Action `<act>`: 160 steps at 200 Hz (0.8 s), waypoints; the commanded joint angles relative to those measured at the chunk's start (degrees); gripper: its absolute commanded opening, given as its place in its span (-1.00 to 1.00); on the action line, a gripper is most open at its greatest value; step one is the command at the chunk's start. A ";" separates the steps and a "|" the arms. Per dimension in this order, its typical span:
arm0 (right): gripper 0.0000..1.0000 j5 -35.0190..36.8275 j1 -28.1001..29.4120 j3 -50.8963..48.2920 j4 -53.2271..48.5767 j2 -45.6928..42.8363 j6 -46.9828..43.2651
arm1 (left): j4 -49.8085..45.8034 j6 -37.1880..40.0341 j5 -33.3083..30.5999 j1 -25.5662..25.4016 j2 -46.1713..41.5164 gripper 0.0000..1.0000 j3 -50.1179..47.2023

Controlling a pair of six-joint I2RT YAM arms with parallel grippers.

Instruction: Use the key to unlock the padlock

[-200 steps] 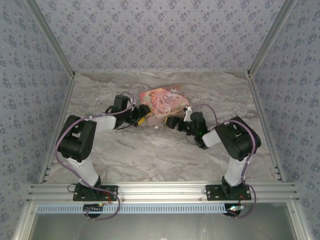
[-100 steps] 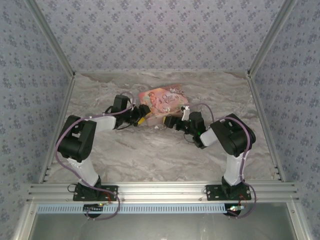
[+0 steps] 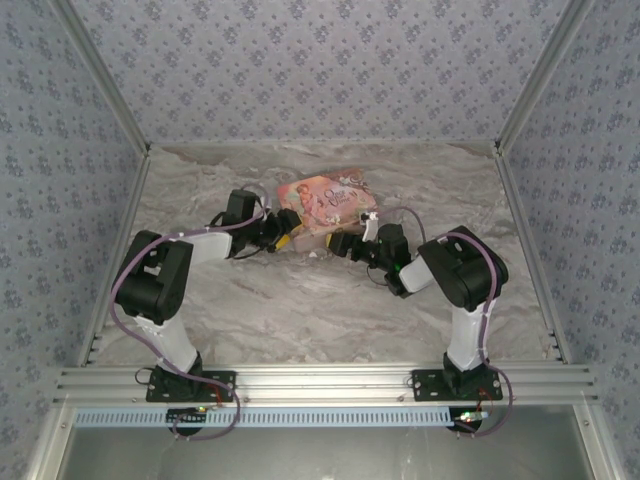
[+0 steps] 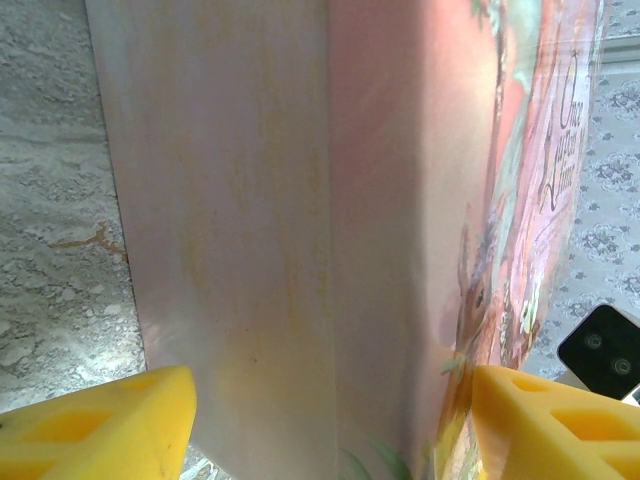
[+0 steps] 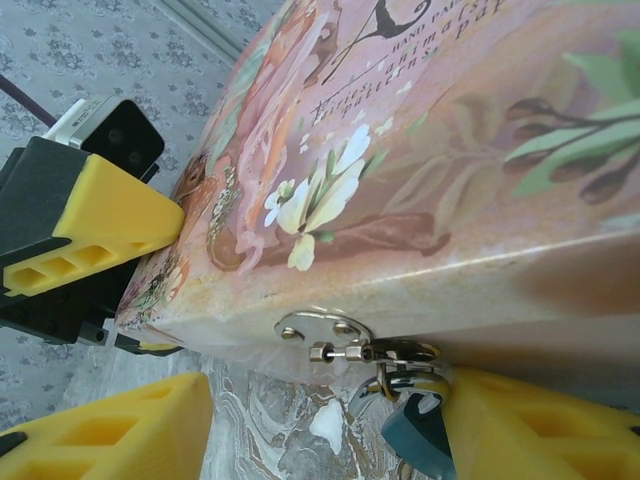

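On the marbled bench [image 3: 300,310], the left end effector [image 4: 332,385] clamped the pink box [image 5: 420,150] while the right end effector [image 5: 325,400] gaped beside the dangling, probably light padlock [image 5: 418,437], best pinched by its body.

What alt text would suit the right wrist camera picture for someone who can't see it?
A small blue-teal padlock hangs from a silvery hasp on the front edge of a pink box with flower illustrations. The right hand holds its two yellow fingers wide apart below, one right beside the padlock; the left hand grips the box's corner at left.
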 commanded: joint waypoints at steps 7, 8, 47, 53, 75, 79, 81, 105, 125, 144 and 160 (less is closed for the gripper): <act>0.23 -1.96 -0.06 -0.06 4.93 0.66 0.71 | -4.20 1.23 -2.06 -0.54 -0.56 0.43 -1.56; 0.23 -1.96 -0.03 -0.06 4.96 0.69 0.74 | -4.20 1.23 -2.06 -0.54 -0.52 0.43 -1.56; 0.13 -2.12 -0.08 -0.59 5.88 0.64 0.86 | -4.34 1.32 -2.23 -0.54 -0.66 0.43 -1.76; 0.10 -2.23 -0.06 -0.64 5.88 0.63 0.86 | -4.38 1.31 -2.23 -0.54 -0.70 0.43 -1.70; 0.06 -2.23 -0.01 -0.93 6.47 0.65 0.79 | -4.48 1.43 -2.23 -0.54 -0.67 0.43 -1.57; 0.06 -2.18 0.00 -1.08 6.51 0.64 0.86 | -4.47 1.41 -2.23 -0.54 -0.58 0.43 -1.56; 0.06 -2.20 -0.06 -1.05 6.63 0.65 0.86 | -4.47 1.41 -2.21 -0.56 -0.57 0.43 -1.56; -0.02 -2.38 -0.02 -1.30 6.87 0.57 0.95 | -4.56 1.41 -2.22 -0.54 -0.55 0.43 -1.56; -0.06 -2.50 -0.04 -1.50 7.22 0.61 1.05 | -4.51 1.41 -2.23 -0.54 -0.49 0.43 -1.56; -0.12 -2.62 -0.07 -1.56 7.12 0.58 1.12 | -4.51 1.41 -2.27 -0.54 -0.48 0.43 -1.56; -0.18 -2.65 -0.11 -1.56 7.11 0.62 1.12 | -4.50 1.49 -2.23 -0.54 -0.48 0.43 -1.56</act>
